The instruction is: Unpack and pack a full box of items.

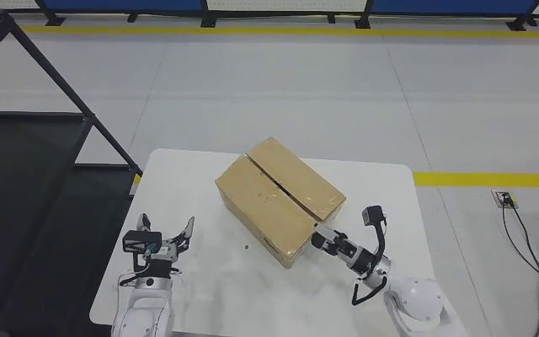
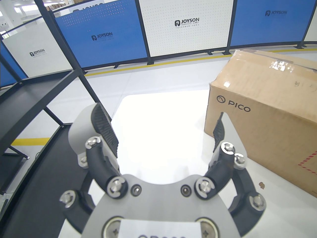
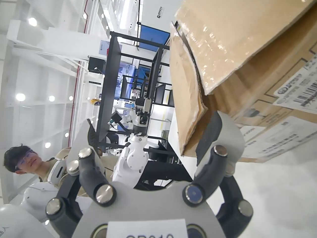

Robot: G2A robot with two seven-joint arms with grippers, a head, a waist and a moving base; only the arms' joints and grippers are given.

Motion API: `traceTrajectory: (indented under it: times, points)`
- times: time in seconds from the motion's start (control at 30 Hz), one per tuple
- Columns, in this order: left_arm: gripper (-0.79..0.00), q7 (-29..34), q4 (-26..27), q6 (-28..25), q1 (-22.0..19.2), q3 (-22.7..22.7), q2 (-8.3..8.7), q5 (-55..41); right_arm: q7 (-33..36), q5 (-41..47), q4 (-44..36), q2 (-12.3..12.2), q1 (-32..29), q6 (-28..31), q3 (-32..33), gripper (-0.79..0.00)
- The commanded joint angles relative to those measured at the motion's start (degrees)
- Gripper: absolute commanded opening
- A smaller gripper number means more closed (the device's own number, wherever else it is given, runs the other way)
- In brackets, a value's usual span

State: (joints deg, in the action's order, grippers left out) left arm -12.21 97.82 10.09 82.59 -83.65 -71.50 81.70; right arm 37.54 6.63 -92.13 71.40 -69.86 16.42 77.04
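Observation:
A brown cardboard box stands at the middle of the white table, both top flaps down with a seam between them. My right gripper is open at the box's near right corner. In the right wrist view the right gripper has a top flap's corner between its fingers, close to one dark pad, and the flaps gape slightly there on the box. My left gripper hovers open over the table's near left part, apart from the box. The left gripper holds nothing, with the box off to one side.
A black metal shelf rack stands just left of the table, close to the left arm. A small brown crumb lies on the table in front of the box. Bare table surface spreads between the left gripper and the box.

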Motion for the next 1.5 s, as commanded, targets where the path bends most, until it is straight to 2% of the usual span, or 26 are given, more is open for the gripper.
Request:
traceTrajectory:
  times: [0.0,0.23,0.37,0.47,0.5,0.53,0.6,0.8,0.93,1.03,1.07,1.13,1.2,1.47]
  points:
    - [0.0,0.05,0.26,0.13,0.21,0.04,-0.07,0.12,0.1,0.41,0.09,0.01,0.35,0.22,-0.29,0.0]
    - [0.0,0.23,0.35,0.01,0.53,-0.04,-0.26,0.61,1.0,2.17,-0.39,-0.07,0.7,1.34,-0.79,0.0]
    - [0.0,0.16,0.33,0.06,0.54,-0.1,-0.4,0.52,0.58,1.94,0.67,0.0,1.56,1.36,-1.71,-0.043]
    - [0.0,0.12,0.12,0.2,0.47,-0.16,-0.51,0.31,0.67,1.66,2.13,0.09,2.49,1.98,-2.67,-0.037]
    - [0.0,0.09,0.03,0.18,0.43,-0.2,-0.54,0.29,0.56,1.23,2.6,0.12,2.86,2.03,-2.96,-0.055]
    - [0.0,0.12,-0.1,0.25,0.4,-0.28,-0.57,0.24,0.44,1.05,2.97,0.15,3.14,2.18,-3.26,-0.151]
    - [0.0,0.2,-0.2,0.4,0.27,-0.54,-0.63,-0.06,0.2,0.66,3.63,0.19,3.49,2.6,-3.67,-0.4]
    - [0.0,0.41,-0.16,0.76,-0.13,-1.73,-0.76,-0.84,-0.02,0.3,5.07,0.14,3.88,3.39,-4.04,-0.514]
    - [0.0,0.55,0.05,0.9,-0.35,-2.42,-0.84,-1.11,-0.06,0.03,5.27,0.04,3.84,3.53,-3.99,-0.557]
    - [0.0,0.32,0.18,1.17,-0.6,-2.93,-0.93,-1.73,-0.22,-0.05,4.91,-0.06,3.58,3.65,-3.79,-0.622]
    - [0.0,-0.82,0.4,1.23,-0.69,-3.05,-1.02,-2.69,-0.2,-0.11,4.79,-0.1,3.49,3.65,-3.73,-0.683]
    - [0.0,-3.75,0.47,0.92,-0.57,-3.49,-1.14,-4.31,-0.26,-0.12,4.58,-0.17,3.36,3.73,-3.57,-0.708]
    - [0.0,-5.82,-0.22,1.57,-0.6,-3.79,-1.32,-5.61,0.25,0.47,4.5,-0.24,3.29,3.74,-3.45,-0.785]
    - [0.0,-6.52,-6.34,3.36,-4.66,-4.09,-2.02,-10.65,3.55,1.24,4.06,-0.86,2.6,5.0,-1.9,-0.785]
